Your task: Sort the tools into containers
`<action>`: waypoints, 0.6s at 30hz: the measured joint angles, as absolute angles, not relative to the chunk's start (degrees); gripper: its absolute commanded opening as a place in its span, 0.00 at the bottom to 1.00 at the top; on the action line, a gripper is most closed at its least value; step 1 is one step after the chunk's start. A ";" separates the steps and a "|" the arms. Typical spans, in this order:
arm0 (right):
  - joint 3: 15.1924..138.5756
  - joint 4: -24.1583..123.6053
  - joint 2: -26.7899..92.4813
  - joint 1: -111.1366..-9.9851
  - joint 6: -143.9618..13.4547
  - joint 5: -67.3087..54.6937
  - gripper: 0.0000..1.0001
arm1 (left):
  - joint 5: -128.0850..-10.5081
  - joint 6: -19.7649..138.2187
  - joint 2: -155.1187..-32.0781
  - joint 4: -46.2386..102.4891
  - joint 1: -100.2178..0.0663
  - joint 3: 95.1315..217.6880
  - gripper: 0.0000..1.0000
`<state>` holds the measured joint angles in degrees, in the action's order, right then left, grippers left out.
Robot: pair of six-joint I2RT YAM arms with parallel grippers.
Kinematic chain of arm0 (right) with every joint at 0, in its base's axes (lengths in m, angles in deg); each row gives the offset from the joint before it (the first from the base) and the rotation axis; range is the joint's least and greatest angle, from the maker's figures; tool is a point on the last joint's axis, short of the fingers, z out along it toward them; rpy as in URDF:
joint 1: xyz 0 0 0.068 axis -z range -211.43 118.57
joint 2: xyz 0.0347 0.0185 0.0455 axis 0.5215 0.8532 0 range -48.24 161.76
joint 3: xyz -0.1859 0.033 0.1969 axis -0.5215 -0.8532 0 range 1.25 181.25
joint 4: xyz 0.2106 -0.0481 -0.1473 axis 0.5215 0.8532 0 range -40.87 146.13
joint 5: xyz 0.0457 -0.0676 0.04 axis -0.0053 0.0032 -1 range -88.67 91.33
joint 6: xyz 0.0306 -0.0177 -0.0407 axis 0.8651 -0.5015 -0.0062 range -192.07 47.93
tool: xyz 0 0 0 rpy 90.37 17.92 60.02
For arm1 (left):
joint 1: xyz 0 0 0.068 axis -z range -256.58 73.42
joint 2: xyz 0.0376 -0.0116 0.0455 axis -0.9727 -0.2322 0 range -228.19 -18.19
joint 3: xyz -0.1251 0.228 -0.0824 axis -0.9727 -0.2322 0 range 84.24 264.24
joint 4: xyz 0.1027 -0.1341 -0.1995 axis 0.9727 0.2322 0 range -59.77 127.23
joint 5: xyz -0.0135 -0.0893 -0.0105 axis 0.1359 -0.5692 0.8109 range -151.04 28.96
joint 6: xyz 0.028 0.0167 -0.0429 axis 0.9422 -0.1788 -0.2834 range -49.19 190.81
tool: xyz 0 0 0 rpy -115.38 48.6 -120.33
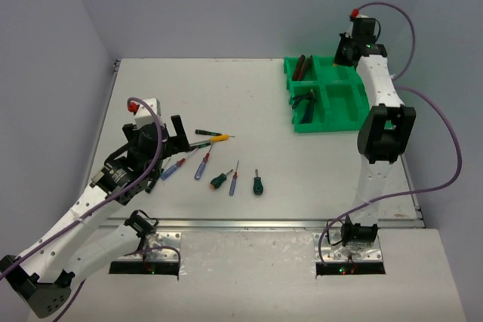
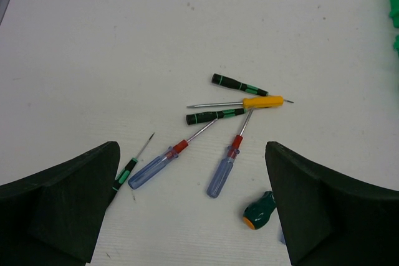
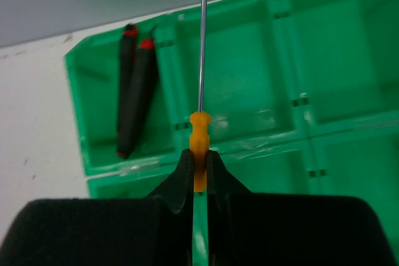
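Several screwdrivers lie loose left of the table's middle. In the left wrist view I see two blue-handled ones (image 2: 156,165) (image 2: 223,171), a yellow one (image 2: 265,101), black-green ones (image 2: 215,116) and a stubby green one (image 2: 260,210). My left gripper (image 2: 193,216) is open and empty, hovering well above them (image 1: 172,143). The green tray (image 1: 339,111) stands at the far right. My right gripper (image 3: 198,157) is shut on an orange-collared screwdriver (image 3: 199,135), held above the tray (image 3: 249,73), its shaft pointing away. Two red-black tools (image 3: 134,91) lie in a far compartment.
Blue-handled pliers (image 1: 306,103) lie in a near-left compartment of the tray. A thin screwdriver (image 1: 234,181) and another stubby green one (image 1: 258,184) lie toward the front edge. Grey walls close in the table at the left and back.
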<state>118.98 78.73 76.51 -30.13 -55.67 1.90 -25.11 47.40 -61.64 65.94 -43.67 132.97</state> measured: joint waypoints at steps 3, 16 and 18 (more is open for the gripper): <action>121.93 79.11 79.92 -25.05 -52.94 4.10 0.00 | -25.76 47.77 -61.76 65.81 -43.67 132.96 1.00; 124.69 79.32 88.62 -26.31 -51.32 2.33 0.28 | -26.69 48.09 -62.76 65.15 -43.67 132.91 1.00; 124.71 78.70 88.62 -26.34 -51.11 2.11 0.42 | -26.74 48.09 -62.84 65.14 -43.67 132.90 1.00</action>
